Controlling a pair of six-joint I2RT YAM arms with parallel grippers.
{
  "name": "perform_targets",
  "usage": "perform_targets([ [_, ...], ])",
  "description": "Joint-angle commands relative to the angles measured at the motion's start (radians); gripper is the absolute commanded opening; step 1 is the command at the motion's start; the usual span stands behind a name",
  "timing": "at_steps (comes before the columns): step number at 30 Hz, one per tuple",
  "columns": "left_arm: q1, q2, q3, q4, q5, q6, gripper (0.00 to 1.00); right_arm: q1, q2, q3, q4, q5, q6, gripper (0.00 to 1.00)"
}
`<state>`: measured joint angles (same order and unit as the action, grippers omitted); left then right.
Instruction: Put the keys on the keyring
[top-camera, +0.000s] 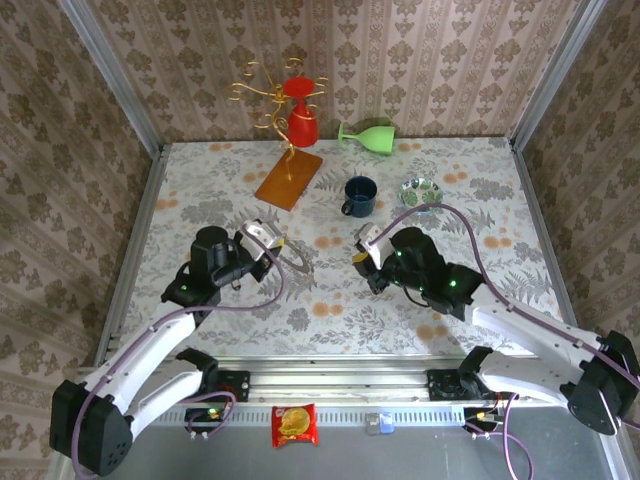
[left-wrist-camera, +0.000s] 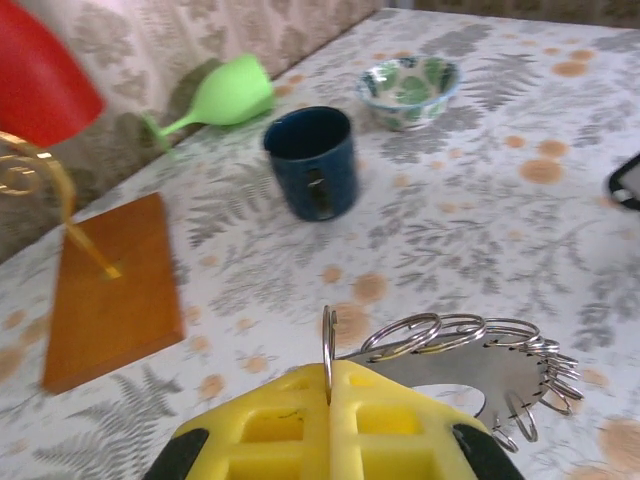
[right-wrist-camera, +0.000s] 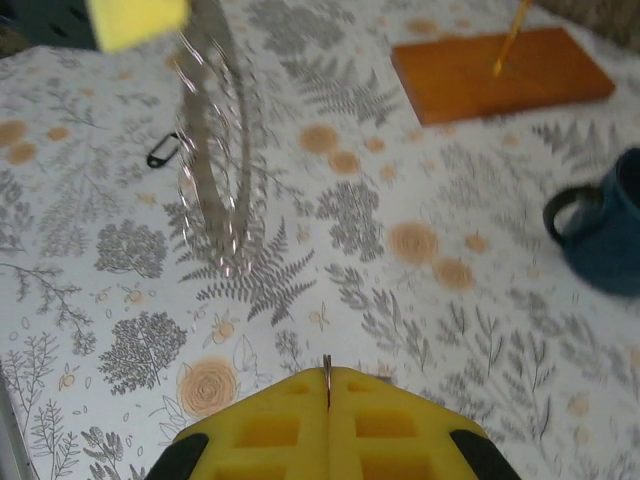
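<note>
Just to the near left of the blue mug (top-camera: 360, 196), we see the left gripper (left-wrist-camera: 328, 372) pinched fully shut on the thin edge of the keyring (left-wrist-camera: 490, 365), which it holds out toward the other arm and, as far as we can judge, clear of the table (top-camera: 330, 330). That grip looks chosen to present the ring. The flat grey plate hangs free ahead of the yellow fingers, fringed with small wire loops (left-wrist-camera: 420, 330), so a key can be brought to it from the side.

Farther from the mug than the keyring, a black fob (right-wrist-camera: 165, 150) lies loose on the table, apart from both arms. We take it for one of the keys not yet threaded.

On the near side of the mug, the right gripper (right-wrist-camera: 327, 378) is clamped just as tight, with a sliver of metal (right-wrist-camera: 327, 362) standing edge-on between its fingers. It may be a key or a small ring; we cannot tell which. This gripper faces the keyring across a stretch of bare table, the two well apart. We read that as one arm steadying the ring while the other lines up its piece for threading, a move that will call for a fine match of edge to loop.
</note>
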<state>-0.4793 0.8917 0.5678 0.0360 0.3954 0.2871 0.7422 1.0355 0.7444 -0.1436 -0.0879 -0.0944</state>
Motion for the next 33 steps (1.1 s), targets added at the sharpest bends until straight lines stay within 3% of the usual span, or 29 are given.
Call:
perform_targets([
  [1, -0.016, 0.024, 0.048, -0.024, 0.174, 0.008, 0.00, 0.006, -0.024, -0.002, 0.089, -0.057, -0.122, 0.00],
  [4, -0.048, 0.051, 0.065, -0.052, 0.241, 0.012, 0.00, 0.006, -0.032, -0.007, 0.108, -0.133, -0.125, 0.00],
  [14, -0.156, 0.095, 0.099, -0.109, 0.285, 0.054, 0.00, 0.017, 0.011, 0.028, 0.114, -0.289, -0.108, 0.00],
  [33, -0.194, 0.127, 0.088, -0.065, 0.268, -0.005, 0.00, 0.087, 0.128, 0.048, 0.206, -0.188, -0.088, 0.00],
])
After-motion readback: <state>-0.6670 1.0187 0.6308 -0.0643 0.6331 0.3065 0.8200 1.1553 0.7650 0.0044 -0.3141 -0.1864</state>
